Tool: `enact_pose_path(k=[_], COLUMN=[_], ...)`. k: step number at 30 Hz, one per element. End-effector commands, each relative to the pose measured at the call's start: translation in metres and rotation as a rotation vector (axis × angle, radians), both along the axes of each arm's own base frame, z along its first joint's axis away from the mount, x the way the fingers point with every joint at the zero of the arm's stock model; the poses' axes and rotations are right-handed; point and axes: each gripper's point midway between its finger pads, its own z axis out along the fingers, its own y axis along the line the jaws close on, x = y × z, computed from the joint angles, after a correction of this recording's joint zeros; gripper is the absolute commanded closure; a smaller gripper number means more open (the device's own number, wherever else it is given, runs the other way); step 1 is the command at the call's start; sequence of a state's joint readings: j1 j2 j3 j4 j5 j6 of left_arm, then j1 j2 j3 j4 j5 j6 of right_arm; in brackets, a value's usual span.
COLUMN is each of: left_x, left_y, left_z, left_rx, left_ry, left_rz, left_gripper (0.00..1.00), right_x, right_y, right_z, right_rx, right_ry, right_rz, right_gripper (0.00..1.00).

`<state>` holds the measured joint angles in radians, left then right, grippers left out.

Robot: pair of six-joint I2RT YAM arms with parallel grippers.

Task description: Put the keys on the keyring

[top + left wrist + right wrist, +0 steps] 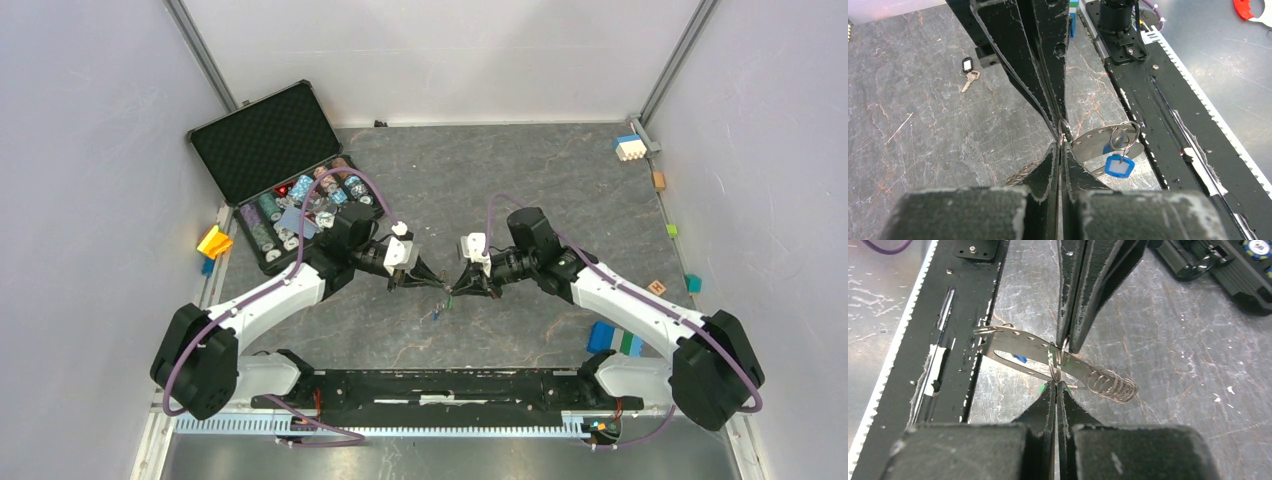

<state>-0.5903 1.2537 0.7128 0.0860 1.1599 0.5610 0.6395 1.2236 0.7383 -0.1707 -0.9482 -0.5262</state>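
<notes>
Left wrist, blue key (tag illegible), keyring

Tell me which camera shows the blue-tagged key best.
The left wrist view: the blue-tagged key is close and in full view, on a small ring. The right wrist view shows only a blue sliver, mostly hidden. The top view shows a tiny speck at best.

Polished, mirror-bright steel keyring with a springy bare-wire coil; glossy blue plastic tag; matt black left gripper's fingers, edges scuffed pale; matt grey, stone-veined table; dimpled black foam lining the case lid
</notes>
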Motion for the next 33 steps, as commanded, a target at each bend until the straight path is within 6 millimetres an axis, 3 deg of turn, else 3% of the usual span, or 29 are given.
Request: enact_pose_path(k=[1, 8, 19, 33], left_x=[-0.01, -0.016, -0.007, -0.004], left_y=[0.001, 0.004, 0.003, 0.002], left_z=[0.011, 0.006, 0.004, 0.002], left_rx=[-0.05, -0.045, -0.021, -0.013], left_ry=[-0.018, -0.042, -0.04, -0.037], left_rz=[-0.05, -0.09, -0.041, -0.028], left_gripper=[0.98, 0.98, 0.98, 0.98], right_x=[0.014, 0.019, -0.009, -0.008], right_y=[-0.001, -0.004, -0.003, 0.003], right_z=[0.018, 0.023, 0.023, 0.036], right_rx=[0.03, 0.025, 0.045, 0.074], right_ry=[-0.099, -0.147, -0.097, -0.085], right_rz=[-0.067, -0.094, 0.061, 0.077], right_gripper=[1.0, 1.0, 1.0, 1.0])
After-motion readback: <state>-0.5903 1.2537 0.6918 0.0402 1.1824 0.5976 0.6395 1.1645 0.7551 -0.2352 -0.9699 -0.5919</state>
